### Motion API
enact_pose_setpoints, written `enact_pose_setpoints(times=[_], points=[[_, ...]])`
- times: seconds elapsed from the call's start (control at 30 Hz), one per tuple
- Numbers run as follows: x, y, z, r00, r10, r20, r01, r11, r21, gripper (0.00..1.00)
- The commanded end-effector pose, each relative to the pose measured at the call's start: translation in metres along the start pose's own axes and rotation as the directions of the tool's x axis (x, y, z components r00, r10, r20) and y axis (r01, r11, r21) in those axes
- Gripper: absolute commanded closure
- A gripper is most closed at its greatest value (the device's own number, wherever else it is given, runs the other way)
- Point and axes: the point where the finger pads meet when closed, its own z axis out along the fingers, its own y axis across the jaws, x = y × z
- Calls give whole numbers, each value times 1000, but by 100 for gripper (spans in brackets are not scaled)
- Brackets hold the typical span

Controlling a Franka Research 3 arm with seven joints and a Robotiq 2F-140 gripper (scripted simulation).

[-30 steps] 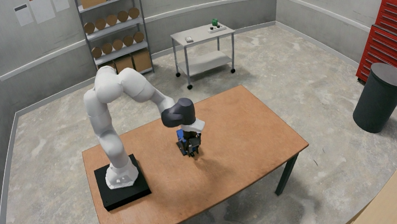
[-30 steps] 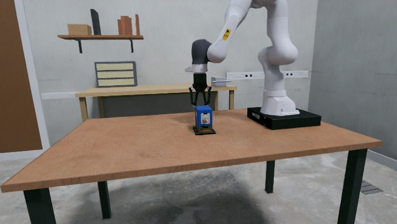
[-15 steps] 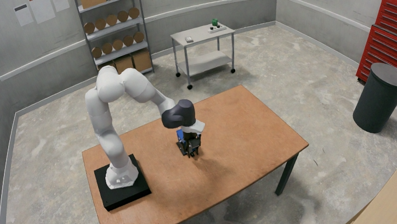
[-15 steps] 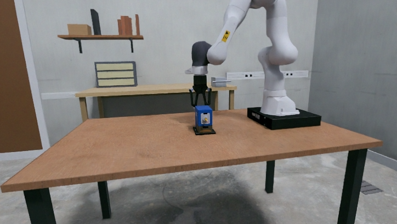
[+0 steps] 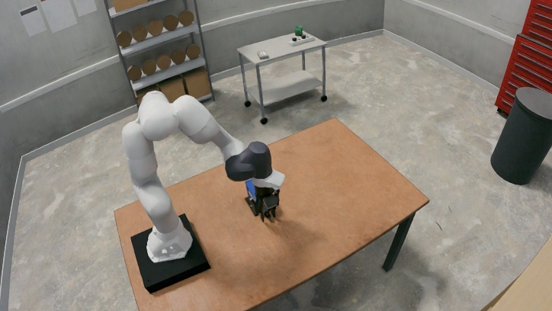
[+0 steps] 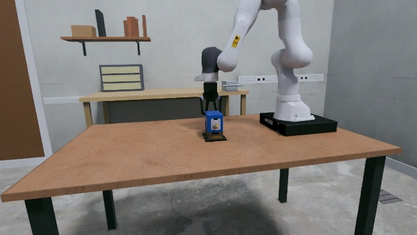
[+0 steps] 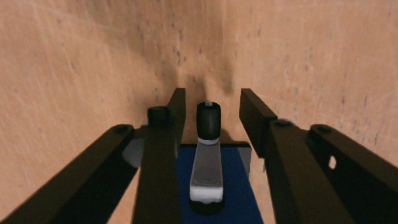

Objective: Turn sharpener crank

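The sharpener (image 5: 251, 190) is a small blue box on a black base, standing near the middle of the wooden table; it also shows in the exterior view (image 6: 213, 124). In the wrist view its grey crank arm (image 7: 206, 170) lies over the blue body and ends in a black knob (image 7: 208, 120). My gripper (image 7: 212, 102) points down with the knob between its fingers. It is partly open, with a gap on each side of the knob. In the top and exterior views the gripper (image 5: 269, 210) hangs at the crank side of the sharpener (image 6: 210, 107), where the crank itself is hidden.
The arm's black base plate (image 5: 169, 252) sits at the table's left end. Off the table stand a grey cart (image 5: 281, 65), a shelf rack (image 5: 162, 46), a dark barrel (image 5: 525, 135) and a red tool cabinet (image 5: 531, 49).
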Motion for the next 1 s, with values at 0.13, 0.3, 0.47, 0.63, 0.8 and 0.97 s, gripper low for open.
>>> enact_pose_setpoints(times=[0.13,0.3,0.47,0.63,0.8,0.97], points=[[1,-4,8,1000,-11,2,11,1000,10,61],[1,-4,12,1000,-11,2,11,1000,10,61],[1,-4,14,1000,-11,2,11,1000,10,61],[1,-4,15,1000,-11,2,11,1000,10,61],[1,-4,16,1000,-11,2,11,1000,10,61],[1,-4,16,1000,-11,2,11,1000,10,61]])
